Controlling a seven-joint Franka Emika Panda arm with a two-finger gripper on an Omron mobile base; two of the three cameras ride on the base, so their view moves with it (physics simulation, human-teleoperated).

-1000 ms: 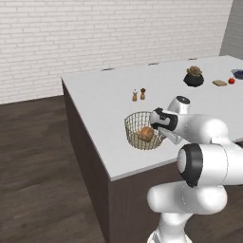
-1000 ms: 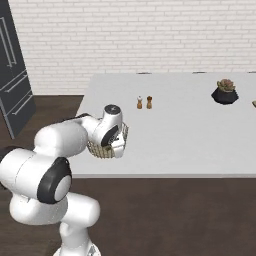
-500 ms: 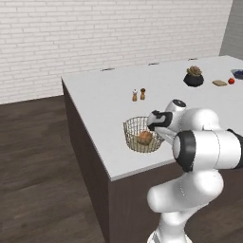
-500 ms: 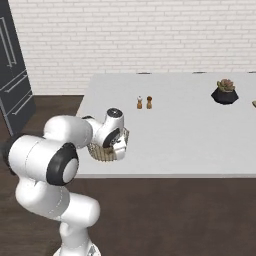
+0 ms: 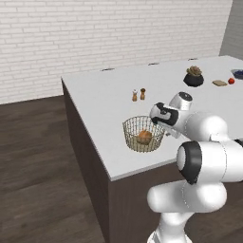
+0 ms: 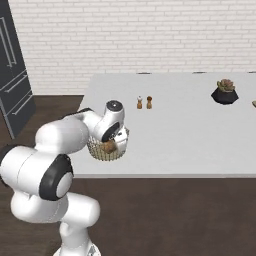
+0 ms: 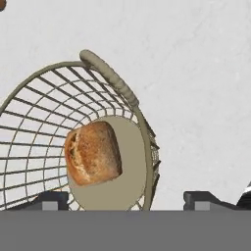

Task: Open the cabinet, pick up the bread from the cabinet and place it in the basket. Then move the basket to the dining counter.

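Note:
The wire basket [image 5: 135, 137] stands on the white dining counter [image 5: 104, 99] near its front corner, and the bread [image 5: 144, 137] lies on the basket's beige base. My gripper [image 5: 159, 127] hovers at the basket's right rim, open. In the hand view the two fingertips stand wide apart at the bottom, one on each side of the basket wall, and the gripper [image 7: 127, 201] touches nothing. The bread [image 7: 93, 153] rests inside, below the rim handle [image 7: 110, 77]. From the right base view the hand covers part of the basket [image 6: 97, 150] and the bread [image 6: 108, 147]. The cabinet is in view.
Two small shakers [image 5: 138, 94] stand behind the basket. A plant in a black pot [image 5: 193, 77], a brown slice [image 5: 219, 83] and a red ball [image 5: 231, 80] sit at the far right. The counter's edge drops off just left of and in front of the basket. A dark tall unit [image 6: 12, 75] stands far left.
The fingers have spread apart and let go of the basket's rim. The basket and the bread stay in place on the counter.

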